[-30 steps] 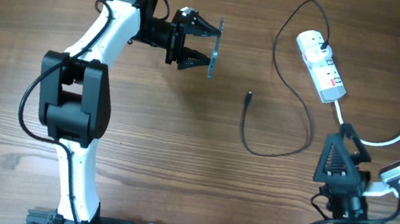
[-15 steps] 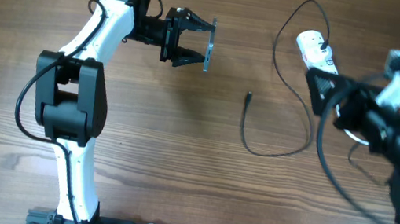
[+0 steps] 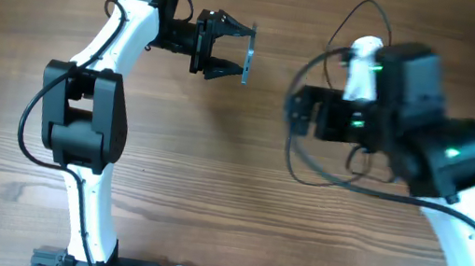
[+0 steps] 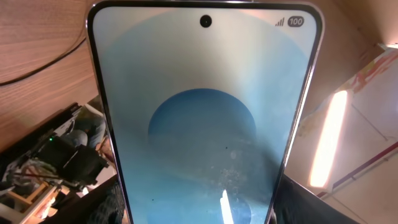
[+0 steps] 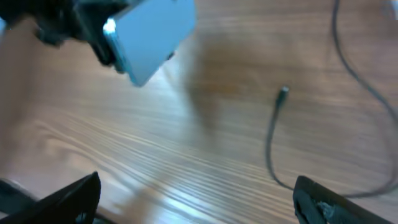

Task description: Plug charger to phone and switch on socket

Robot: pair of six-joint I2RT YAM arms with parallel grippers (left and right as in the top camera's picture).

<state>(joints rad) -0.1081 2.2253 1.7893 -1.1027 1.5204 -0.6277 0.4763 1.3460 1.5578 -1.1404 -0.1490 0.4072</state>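
Turquoise-screened flat rectangular smartphone (image 4: 205,112): held edge-on above the brown wooden table (image 3: 208,204) by the left gripper (image 3: 234,49). The jaws are closed on the phone's two long sides near its lower end. The screen is lit, with "100" readable at its top corner in the left wrist view.

Right gripper (image 5: 196,180): jaws spread wide with nothing between them. It hangs to the right of the phone and is motion-blurred in the overhead view.

Long thin black charger cable (image 5: 269,146): lies loose on the table, right of the phone. Its small black connector tip (image 5: 283,92) is free, well apart from the phone and touching neither gripper.

White oblong power strip (image 3: 366,48): farther right of the phone, beyond the cable. The right arm covers most of it, so only one white end shows. Switch position cannot be read.
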